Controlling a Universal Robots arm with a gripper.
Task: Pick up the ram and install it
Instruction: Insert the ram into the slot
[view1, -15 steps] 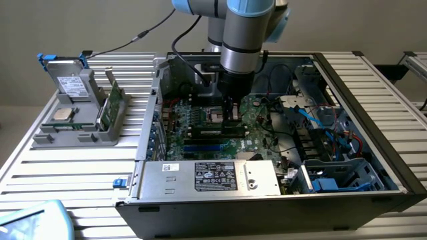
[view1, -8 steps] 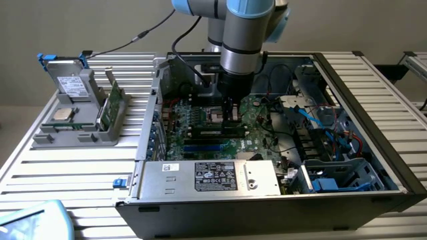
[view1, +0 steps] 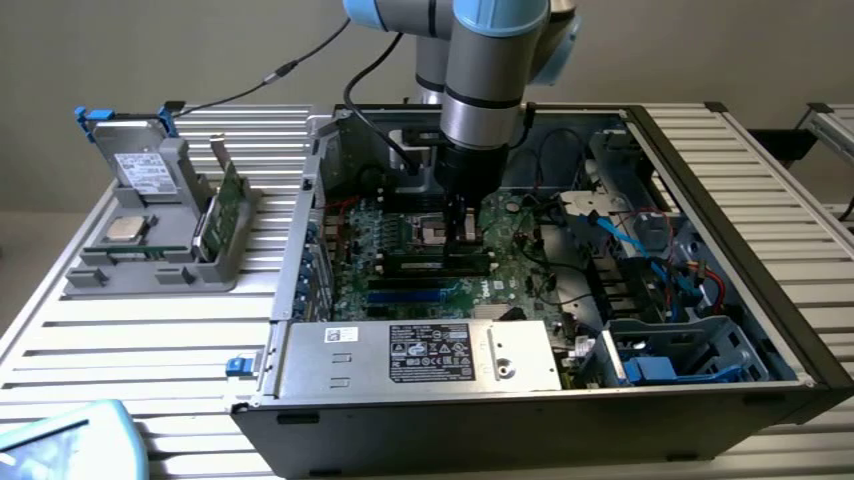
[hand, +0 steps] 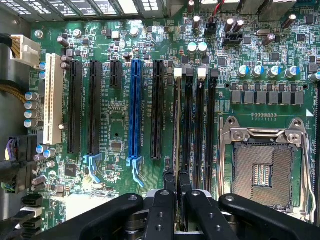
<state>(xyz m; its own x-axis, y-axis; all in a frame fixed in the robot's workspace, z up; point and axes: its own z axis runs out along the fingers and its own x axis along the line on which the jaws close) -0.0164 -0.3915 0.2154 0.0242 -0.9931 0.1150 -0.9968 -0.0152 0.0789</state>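
Observation:
In the wrist view the ram (hand: 176, 130) shows edge-on as a thin pale strip. It runs from my fingertips up to a white latch, along the outermost of the black memory slots (hand: 199, 125). My gripper (hand: 176, 181) is shut on the ram's near end, with both black fingers (hand: 168, 185) pressed close against it. In the exterior view the gripper (view1: 463, 238) points straight down into the open computer case. It stands low over the motherboard's memory slots (view1: 427, 266), beside the open processor socket (view1: 434, 228). Whether the ram is seated in the slot cannot be told.
The processor socket (hand: 262, 170) lies open beside the slots, and long expansion slots (hand: 135, 110) flank the other side. A silver power supply (view1: 420, 352) and blue cables (view1: 641, 235) crowd the case. On the exterior view's left, a grey holder (view1: 160, 250) carries a silver chip (view1: 127, 228) and green boards (view1: 230, 200).

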